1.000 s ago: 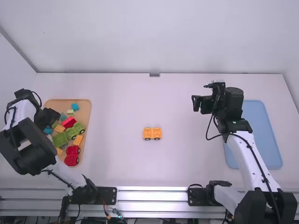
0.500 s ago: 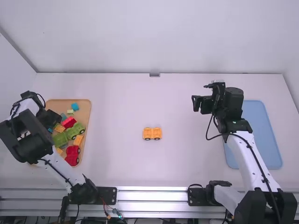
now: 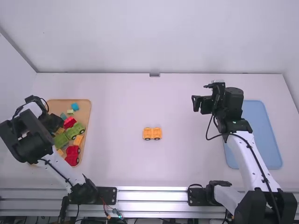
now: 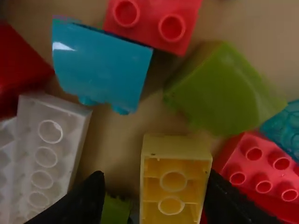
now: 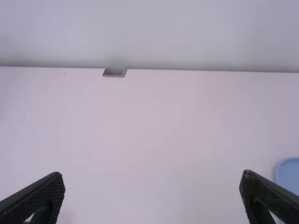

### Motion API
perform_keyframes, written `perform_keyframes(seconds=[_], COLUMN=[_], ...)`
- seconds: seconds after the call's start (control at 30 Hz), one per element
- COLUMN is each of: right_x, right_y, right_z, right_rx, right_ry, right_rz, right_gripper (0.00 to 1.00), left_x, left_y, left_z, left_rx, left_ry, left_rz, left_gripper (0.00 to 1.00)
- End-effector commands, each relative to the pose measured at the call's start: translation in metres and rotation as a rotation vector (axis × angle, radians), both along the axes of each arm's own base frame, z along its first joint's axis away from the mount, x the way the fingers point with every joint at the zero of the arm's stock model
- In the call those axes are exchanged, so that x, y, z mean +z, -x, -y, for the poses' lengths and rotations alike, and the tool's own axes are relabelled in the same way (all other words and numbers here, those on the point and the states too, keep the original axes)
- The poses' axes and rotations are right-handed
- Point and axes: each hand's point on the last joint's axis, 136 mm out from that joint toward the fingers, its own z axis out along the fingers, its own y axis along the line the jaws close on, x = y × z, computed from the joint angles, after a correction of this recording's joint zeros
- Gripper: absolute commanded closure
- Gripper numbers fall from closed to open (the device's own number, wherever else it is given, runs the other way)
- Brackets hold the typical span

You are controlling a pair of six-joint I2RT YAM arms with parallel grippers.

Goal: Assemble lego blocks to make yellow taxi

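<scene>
My left gripper [image 3: 54, 126] is low over the wooden tray [image 3: 88, 105] of loose blocks. In the left wrist view the left gripper [image 4: 156, 193] is open, and a yellow block [image 4: 173, 154] with its hollow underside showing lies between its fingers, closer to one of them. A yellow-orange wheeled piece [image 3: 152, 133] rests alone near the middle of the table. Off to the right, the right gripper [image 3: 198, 103] is held above the table; in the right wrist view the right gripper [image 5: 153, 182] stands wide open with nothing between its fingers.
Around the yellow block are a blue block [image 4: 100, 65], a green block [image 4: 224, 93], a white block [image 4: 49, 144] and red blocks [image 4: 259, 163]. Green [image 3: 74, 131] and red wheeled pieces [image 3: 72, 155] share the tray. A blue tray [image 3: 264, 135] lies beside the right arm.
My left gripper has moved down, lower over the wooden tray, and its arm has shifted with it. The right arm and the wheeled piece on the table have stayed put.
</scene>
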Motion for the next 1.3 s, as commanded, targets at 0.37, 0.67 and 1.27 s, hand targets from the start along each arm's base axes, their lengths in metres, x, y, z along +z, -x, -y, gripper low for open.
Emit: perform_keyframes(seconds=[0.37,0.67,1.27], right_x=[0.014,0.013,0.013], right_y=[-0.005,-0.005,-0.005], right_z=[-0.001,-0.001,-0.001], right_rx=[0.004,0.004,0.004], right_ry=[-0.005,-0.005,-0.005], right_rz=[0.025,0.022,0.023], right_gripper=[0.01,0.01,0.01], left_x=[-0.015,-0.021,-0.008], left_y=[0.005,0.008,-0.003], left_z=[0.029,0.020,0.011], left_rx=[-0.042,-0.030,-0.027], left_ry=[0.039,0.002,-0.014], left_rz=[-0.047,-0.046,-0.019], left_gripper=[0.36,0.51,0.67])
